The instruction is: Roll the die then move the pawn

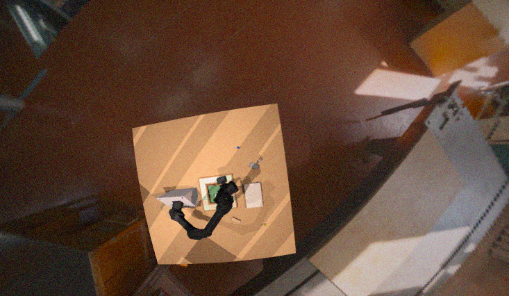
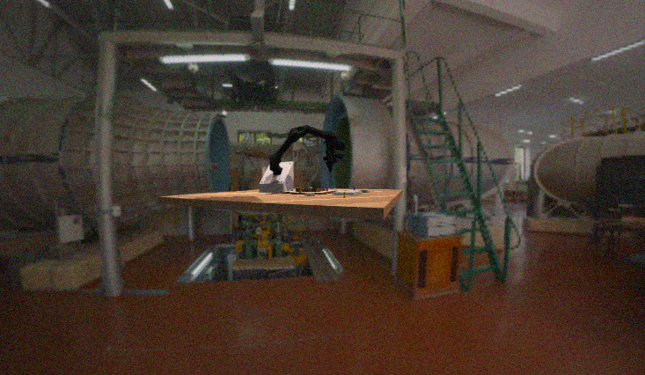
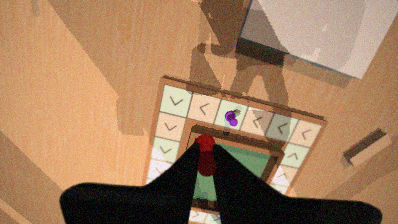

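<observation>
Gripper (image 3: 206, 159) fingers are pinched on the red pawn (image 3: 205, 155), which sits upright between the two black fingers with its round head poking out at their tips. In the wrist view the pawn hangs above the game board (image 3: 170, 107), over the inner wooden frame where the track meets the green tray (image 3: 245, 160) at the board's middle. The exterior view shows the gripper (image 2: 333, 163) raised well above the desk (image 2: 287, 200), so the pawn is lifted clear of the board.

On the track ahead, a purple pawn (image 3: 231, 118) stands on one of the arrow squares along the far row, apart from the red one. The squares alternate pale green and cream, each marked with a dark chevron.

Beyond the board lies a pale grey flat slab (image 3: 310, 30), partly shaded by the arm's shadow. A small brown bar (image 3: 364, 148) lies on the desk to the right of the board.

From the top view the black arm (image 1: 208, 220) bends from its base beside a grey wedge-shaped block (image 1: 178, 196) and reaches across to the board (image 1: 204, 191). The die cannot be made out in any view.
</observation>
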Available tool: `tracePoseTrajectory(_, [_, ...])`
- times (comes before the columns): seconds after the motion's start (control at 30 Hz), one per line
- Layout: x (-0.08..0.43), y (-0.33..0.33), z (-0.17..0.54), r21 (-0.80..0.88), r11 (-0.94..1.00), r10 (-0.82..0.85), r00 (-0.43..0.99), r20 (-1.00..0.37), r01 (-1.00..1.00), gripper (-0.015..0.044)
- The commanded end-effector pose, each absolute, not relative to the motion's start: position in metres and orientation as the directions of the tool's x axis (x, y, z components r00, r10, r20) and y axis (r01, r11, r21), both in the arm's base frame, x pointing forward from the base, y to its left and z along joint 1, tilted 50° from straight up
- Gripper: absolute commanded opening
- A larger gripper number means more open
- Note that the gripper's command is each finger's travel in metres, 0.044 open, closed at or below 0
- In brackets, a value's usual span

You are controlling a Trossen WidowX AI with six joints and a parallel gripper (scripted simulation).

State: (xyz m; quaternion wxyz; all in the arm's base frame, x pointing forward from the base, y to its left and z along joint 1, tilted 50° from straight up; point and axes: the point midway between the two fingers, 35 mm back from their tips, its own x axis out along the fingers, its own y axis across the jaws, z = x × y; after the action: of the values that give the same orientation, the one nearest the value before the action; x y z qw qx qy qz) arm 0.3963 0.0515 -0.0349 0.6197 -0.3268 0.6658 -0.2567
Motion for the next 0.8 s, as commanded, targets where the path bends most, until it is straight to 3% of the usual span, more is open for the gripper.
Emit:
tracePoseTrajectory(0.0, [0.391, 0.05, -0.043, -0.746, 0.657, -0.752, -0.025, -0.658, -0.111, 0.0])
tracePoseTrajectory(0.77, [0.344, 0.024, -0.114, -0.746, 0.656, -0.753, -0.026, -0.658, -0.112, 0.0])
